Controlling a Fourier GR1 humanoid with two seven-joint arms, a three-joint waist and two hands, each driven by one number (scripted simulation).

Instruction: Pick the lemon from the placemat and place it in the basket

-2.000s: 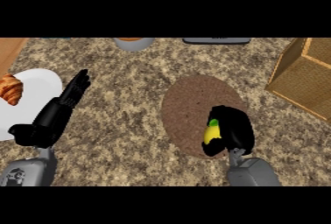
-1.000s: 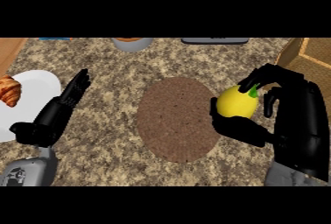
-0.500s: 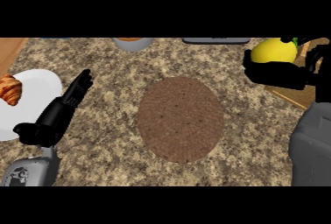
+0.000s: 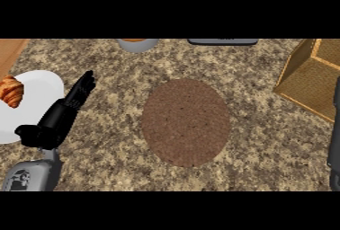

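Looking down at the speckled stone desk (image 4: pixel 100 175), we saw the brown oval placemat (image 4: pixel 186 122) lying bare at the middle, with no lemon on it. The lemon did not show anywhere in the head view, so we could not tell where it was. The woven basket (image 4: pixel 306 80) stood at the right edge, partly cut off by the frame, with its open top facing us and one corner toward the placemat.

Our left robot hand (image 4: pixel 63 113) rested open at the left of the view, its fingers straight and together, pointing away from us toward the far side of the desk. It lay just beside a white plate (image 4: pixel 40 83) that carried a croissant (image 4: pixel 11 91) at the far left edge. Of our right arm only a dark sliver (image 4: pixel 334 148) showed along the right edge, below the basket; the right robot hand itself was out of view.

At the far edge of the desk sat a grey bowl (image 4: pixel 137 44) and a dark flat object (image 4: pixel 222 42), both cut off by the frame.
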